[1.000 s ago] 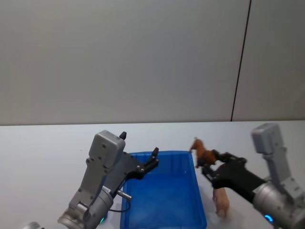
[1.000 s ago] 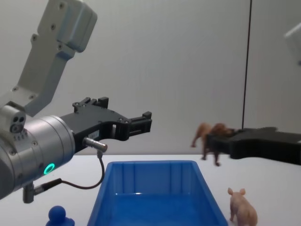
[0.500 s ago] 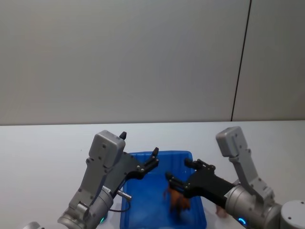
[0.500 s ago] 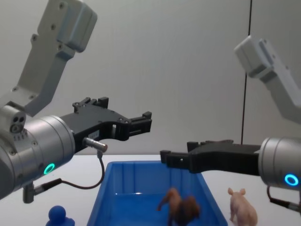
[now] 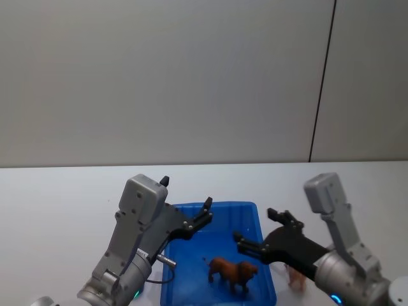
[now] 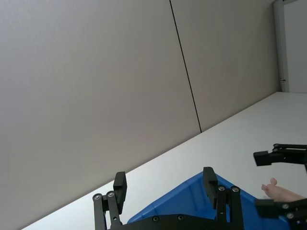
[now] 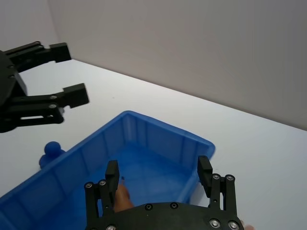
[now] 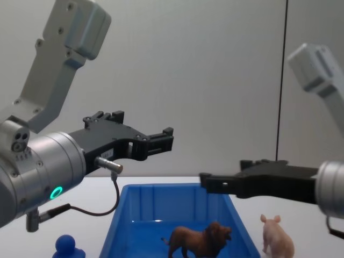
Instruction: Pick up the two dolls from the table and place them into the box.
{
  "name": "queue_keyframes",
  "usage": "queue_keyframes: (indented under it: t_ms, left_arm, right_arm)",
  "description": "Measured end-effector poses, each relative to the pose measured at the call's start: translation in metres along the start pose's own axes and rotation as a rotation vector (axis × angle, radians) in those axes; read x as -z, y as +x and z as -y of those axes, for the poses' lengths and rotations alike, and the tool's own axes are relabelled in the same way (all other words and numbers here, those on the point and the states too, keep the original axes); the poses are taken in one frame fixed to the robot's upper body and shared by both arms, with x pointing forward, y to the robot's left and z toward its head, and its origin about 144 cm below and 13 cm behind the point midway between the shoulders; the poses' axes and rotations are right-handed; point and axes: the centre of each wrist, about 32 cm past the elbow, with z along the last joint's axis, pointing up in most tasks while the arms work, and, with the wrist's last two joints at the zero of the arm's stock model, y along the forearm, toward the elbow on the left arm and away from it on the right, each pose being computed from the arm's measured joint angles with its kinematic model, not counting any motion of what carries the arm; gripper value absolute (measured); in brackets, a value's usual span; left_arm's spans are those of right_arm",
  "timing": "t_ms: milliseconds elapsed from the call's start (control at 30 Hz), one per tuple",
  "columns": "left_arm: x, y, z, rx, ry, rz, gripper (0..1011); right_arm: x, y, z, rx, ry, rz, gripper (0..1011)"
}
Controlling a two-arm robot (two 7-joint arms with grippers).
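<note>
The brown lion doll (image 5: pixel 233 273) (image 8: pixel 199 240) stands upright inside the blue box (image 5: pixel 188 280) (image 8: pixel 161 189), near its right wall. The pale pink pig doll (image 8: pixel 277 241) (image 5: pixel 297 278) stands on the white table (image 5: pixel 57 197) just right of the box, partly behind my right arm in the head view. My right gripper (image 5: pixel 262 231) (image 8: pixel 215 184) (image 7: pixel 158 172) hovers open and empty above the box's right side, over the lion. My left gripper (image 5: pixel 205 213) (image 8: pixel 161 141) (image 6: pixel 164 187) is open and empty, raised above the box's left far corner.
A small blue round-headed figure (image 8: pixel 67 247) (image 7: pixel 52 149) sits on the table left of the box. A grey wall with a dark vertical seam (image 5: pixel 322 83) rises behind the table. The table stretches wide on both sides.
My right gripper carried the lion over the box and let it go; the lion dropped in and now stands on the box floor. The right gripper has drawn back to the right. The left arm stayed still.
</note>
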Motion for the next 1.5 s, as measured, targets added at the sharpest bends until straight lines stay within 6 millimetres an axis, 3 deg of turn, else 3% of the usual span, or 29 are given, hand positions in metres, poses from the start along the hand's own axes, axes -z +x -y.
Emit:
queue_keyframes:
  t_ms: [767, 1300, 1500]
  left_arm:
    - [0.000, 0.000, 0.000, 0.000, 0.000, 0.000, 1002]
    - [0.000, 0.000, 0.000, 0.000, 0.000, 0.000, 1001]
    - [0.000, 0.000, 0.000, 0.000, 0.000, 0.000, 1001]
  right_arm:
    - [0.025, 0.013, 0.052, 0.190, -0.055, -0.070, 1001]
    - [0.046, 0.014, 0.048, 0.207, -0.160, -0.133, 997]
    - [0.051, 0.013, 0.042, 0.204, -0.190, -0.154, 878]
